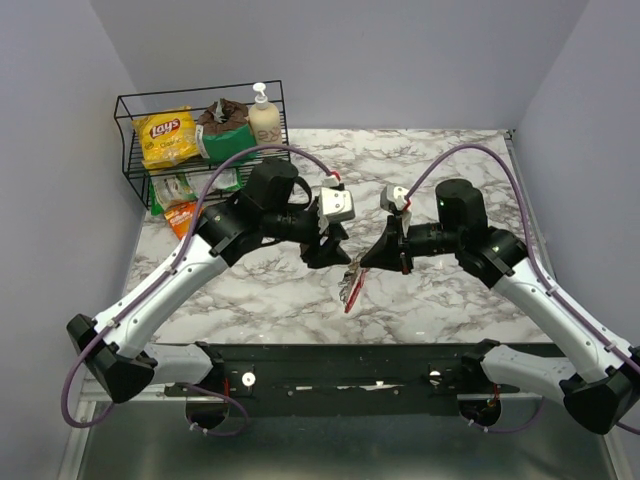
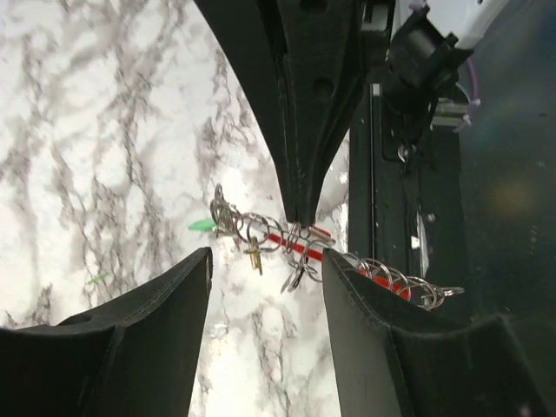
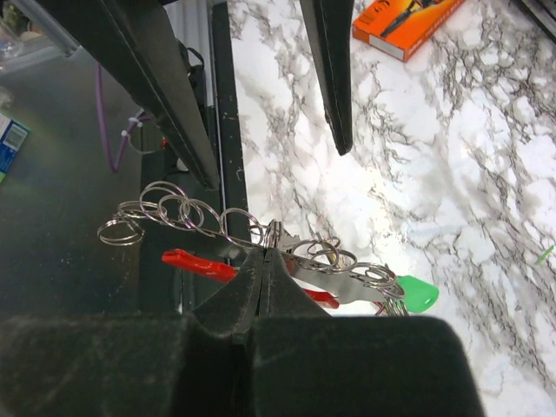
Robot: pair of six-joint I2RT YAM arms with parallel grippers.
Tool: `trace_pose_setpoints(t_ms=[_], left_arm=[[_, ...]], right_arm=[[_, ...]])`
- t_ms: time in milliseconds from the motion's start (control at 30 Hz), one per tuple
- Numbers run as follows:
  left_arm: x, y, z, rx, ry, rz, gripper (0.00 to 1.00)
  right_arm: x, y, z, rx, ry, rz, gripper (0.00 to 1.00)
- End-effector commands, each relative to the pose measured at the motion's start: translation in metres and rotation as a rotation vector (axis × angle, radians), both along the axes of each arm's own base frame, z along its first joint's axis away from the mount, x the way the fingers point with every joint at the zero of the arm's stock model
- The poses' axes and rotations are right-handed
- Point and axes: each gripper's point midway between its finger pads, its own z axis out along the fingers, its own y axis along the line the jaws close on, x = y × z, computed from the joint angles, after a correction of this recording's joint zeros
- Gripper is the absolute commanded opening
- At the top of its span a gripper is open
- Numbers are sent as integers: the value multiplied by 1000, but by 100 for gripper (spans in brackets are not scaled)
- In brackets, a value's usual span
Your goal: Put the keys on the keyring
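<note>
Over the middle of the marble table (image 1: 450,300), both arms bend inward, tips nearly meeting: the right gripper (image 3: 265,261) is clamped on the red keyring (image 3: 195,263), a green-headed key (image 3: 419,294) among its rings, while the left gripper (image 2: 268,259), fingers apart, faces it.

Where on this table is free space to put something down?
Bare marble lies at the back right, between the right arm and the wall, and along the near edge, between the left arm and the right arm. Crowded: the back left, with the wire basket and an orange packet, and the middle, where the left tool and right tool meet at the keyring.
</note>
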Motion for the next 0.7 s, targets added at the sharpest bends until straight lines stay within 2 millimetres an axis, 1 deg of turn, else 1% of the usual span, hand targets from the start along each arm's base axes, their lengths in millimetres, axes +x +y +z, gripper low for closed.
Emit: trace_pose_setpoints(t_ms=[0, 33, 67, 100, 133, 167, 300, 367, 533, 667], left_arm=[[-10, 5, -8, 103, 54, -47, 61], [-12, 5, -10, 117, 67, -59, 61], [-11, 4, -4, 112, 54, -68, 61], [-9, 1, -9, 128, 69, -73, 61], [-12, 1, -12, 147, 86, -82, 60], [-12, -1, -8, 143, 87, -92, 57], [-12, -8, -24, 194, 127, -125, 52], [-14, -11, -28, 204, 134, -141, 50], [-14, -18, -32, 194, 131, -174, 49], [-12, -21, -35, 182, 129, -179, 46]], right_arm=[[1, -4, -2, -53, 15, -22, 1], [1, -5, -3, -60, 20, -20, 1], [1, -4, -7, -70, 37, -14, 1], [0, -4, -7, -73, 41, -9, 1], [-1, -3, -8, -75, 44, -1, 1], [-1, -3, -9, -77, 49, 3, 1], [-4, -3, -7, -68, 49, 22, 1], [-4, -2, -6, -66, 45, 26, 1], [-4, -3, -5, -66, 41, 24, 1], [-4, -2, -5, -62, 38, 26, 1]])
